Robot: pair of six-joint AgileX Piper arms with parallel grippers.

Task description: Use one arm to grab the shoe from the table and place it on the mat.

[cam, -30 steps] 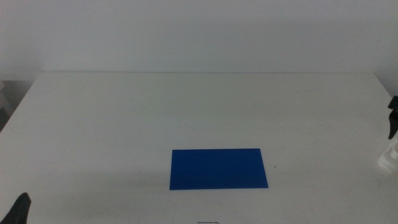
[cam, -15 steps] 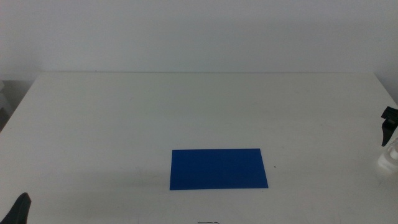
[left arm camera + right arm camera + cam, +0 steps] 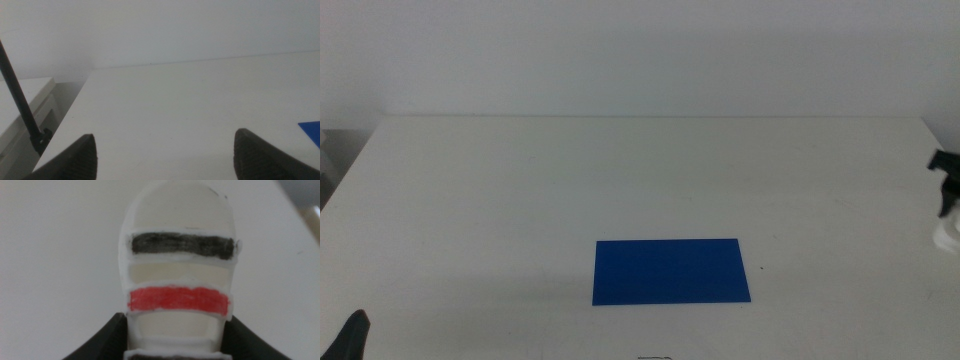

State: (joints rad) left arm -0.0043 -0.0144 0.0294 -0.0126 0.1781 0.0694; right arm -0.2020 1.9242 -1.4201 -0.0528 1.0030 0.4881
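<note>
The white shoe [image 3: 176,255], with a dark strap and a red strap [image 3: 179,300], is held between the jaws of my right gripper [image 3: 176,324]. In the middle view that gripper [image 3: 947,180] is at the far right edge, with only a white bit of the shoe [image 3: 948,236] showing below it, above the table [image 3: 520,180]. The dark blue mat [image 3: 671,270] lies flat at centre front, well to the left of the shoe. My left gripper [image 3: 165,147] is open and empty, and waits at the front left corner [image 3: 353,335].
The table's left edge drops off beside a thin dark rod [image 3: 20,100]. A corner of the mat [image 3: 312,131] shows in the left wrist view. A plain white wall stands behind the table.
My right gripper and the shoe have shifted a little at the right edge of the middle view. The left gripper and the mat have not moved.
</note>
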